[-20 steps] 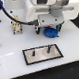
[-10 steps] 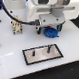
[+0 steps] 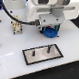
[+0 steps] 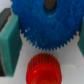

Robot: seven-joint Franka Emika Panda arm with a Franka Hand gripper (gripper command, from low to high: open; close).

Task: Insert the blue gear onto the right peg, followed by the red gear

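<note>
White desk [image 3: 11,64] carries everything. The arm [image 3: 46,10], white and bulky, hangs over the desk's far middle part, reaching down toward the surface.

Grey plate [image 3: 43,54] with black border lies flat near the desk's middle, closer to the front edge than the arm. Two thin dark posts stand on it; the right peg [image 3: 47,49] sits toward the plate's end on the exterior view's right, bare.

Blue gear [image 3: 50,32] sits directly under the wrist, beyond the plate's far edge, apart from the plate. In the wrist view the blue gear [image 4: 47,22] fills the frame between two teal pads [image 4: 9,44], one on each side. The visible pad lies against the toothed rim. The claw [image 3: 51,30] looks narrowed onto the blue gear, gripping it by its edges.

Red gear [image 4: 44,70] lies just beside the blue gear's teeth in the wrist view; touching or a hair apart cannot be told. It is mostly hidden in the exterior view.

Small tan and dark clutter [image 3: 16,25] stands near the desk's far corner on the exterior view's left, too blurred to identify.
</note>
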